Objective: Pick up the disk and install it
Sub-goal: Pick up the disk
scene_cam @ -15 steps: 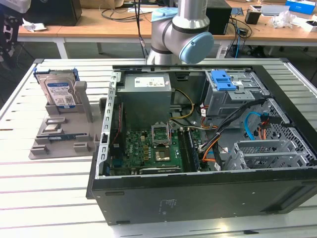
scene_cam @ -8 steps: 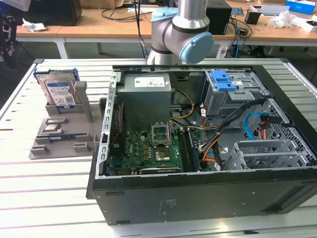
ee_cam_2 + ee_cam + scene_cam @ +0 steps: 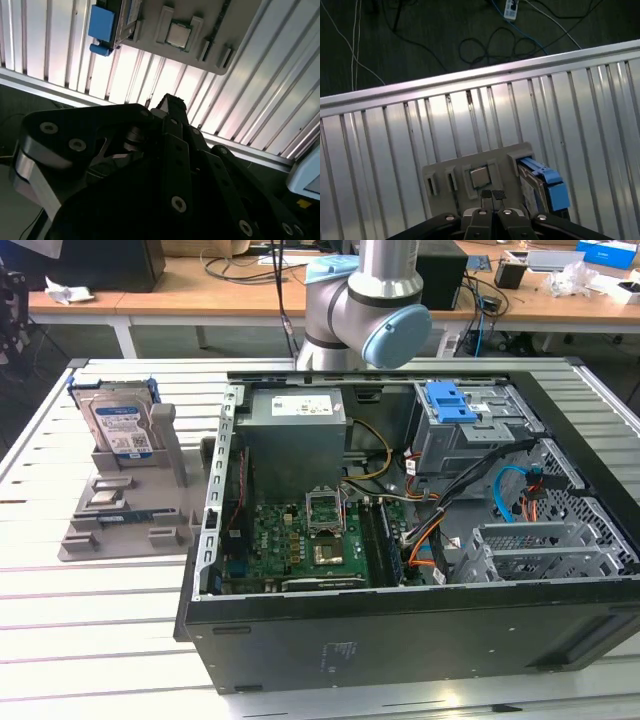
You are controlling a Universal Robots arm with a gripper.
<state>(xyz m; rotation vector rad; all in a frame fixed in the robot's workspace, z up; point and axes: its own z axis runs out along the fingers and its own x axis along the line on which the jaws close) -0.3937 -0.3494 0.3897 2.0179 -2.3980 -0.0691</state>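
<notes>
The arm (image 3: 368, 300) shows a rounded grey joint with a pale blue cap beyond the table's far edge in the exterior view. In the first wrist view the gripper (image 3: 492, 194) is poised over the table near the holder. Its two black fingers are pressed together with nothing between them, and it touches nothing.

The table (image 3: 100, 620) is bright aluminium, ridged in long parallel slats. Near its far corner on the exterior view's left sits a matte grey plastic holder (image 3: 120, 515) moulded with slots and pockets. A small square metal-topped chip (image 3: 479, 176) lies flat in one pocket. The disk (image 3: 120, 425) stands on edge in the holder's rear slot. It is silver metal framed in blue plastic, and its white-and-blue label faces the exterior camera. It leans slightly back, and its long axis runs upward out of the slot.

Further right lies the open black computer case (image 3: 400, 640), holding a green motherboard (image 3: 300, 540), a grey metal box (image 3: 295, 440) and a blue latch (image 3: 450, 400) on a grey cage.
</notes>
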